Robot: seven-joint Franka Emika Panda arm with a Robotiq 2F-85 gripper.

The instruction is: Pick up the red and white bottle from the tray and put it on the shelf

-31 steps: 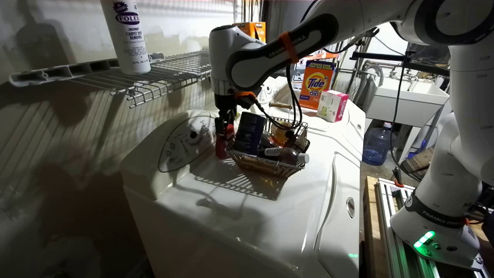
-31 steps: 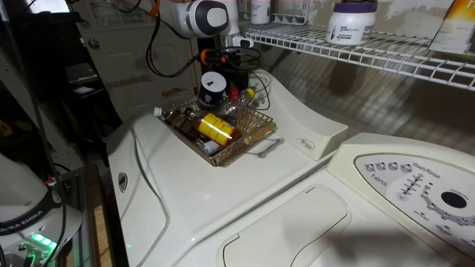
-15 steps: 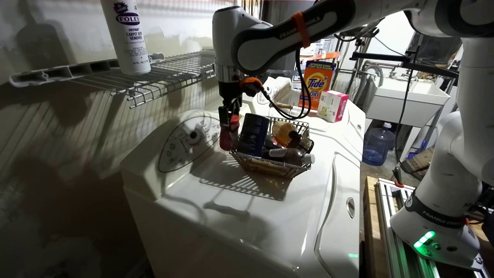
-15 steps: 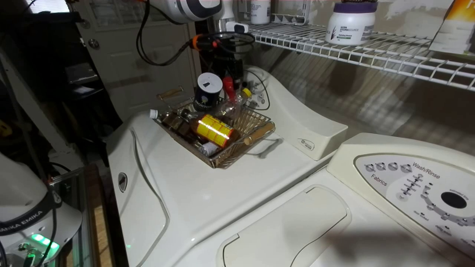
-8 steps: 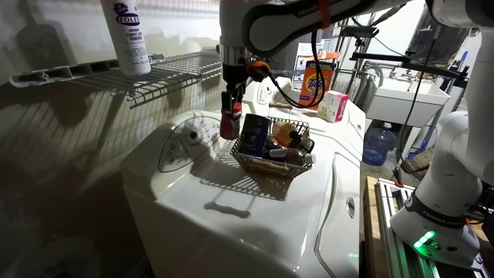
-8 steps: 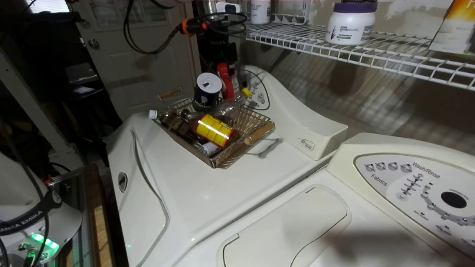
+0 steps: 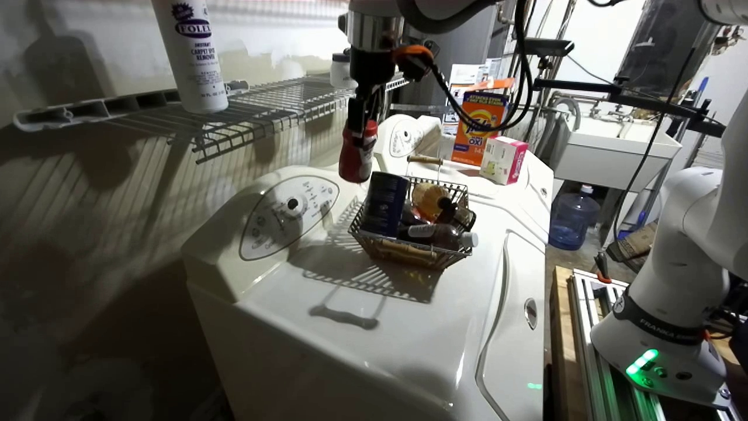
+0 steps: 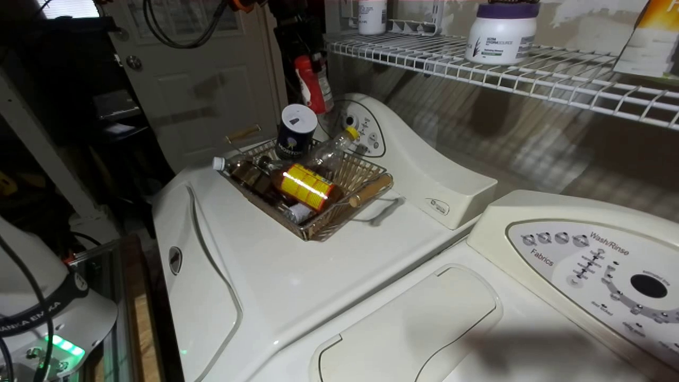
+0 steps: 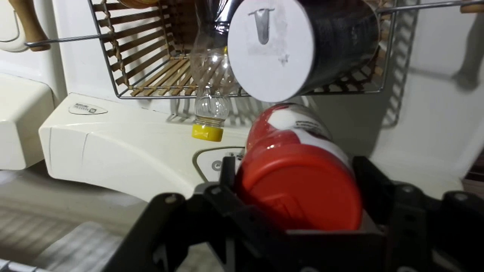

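Laundry room: end effector (image 9: 294, 170) grips red and white bottle (image 7: 355, 161) at 11 o'clock from tray (image 7: 365, 241) in an exterior view, best raised above shelf (image 7: 266, 111) before easing toward 10 o'clock.

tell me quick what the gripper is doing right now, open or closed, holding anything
Gripper: closed, holding the red and white bottle in the air.
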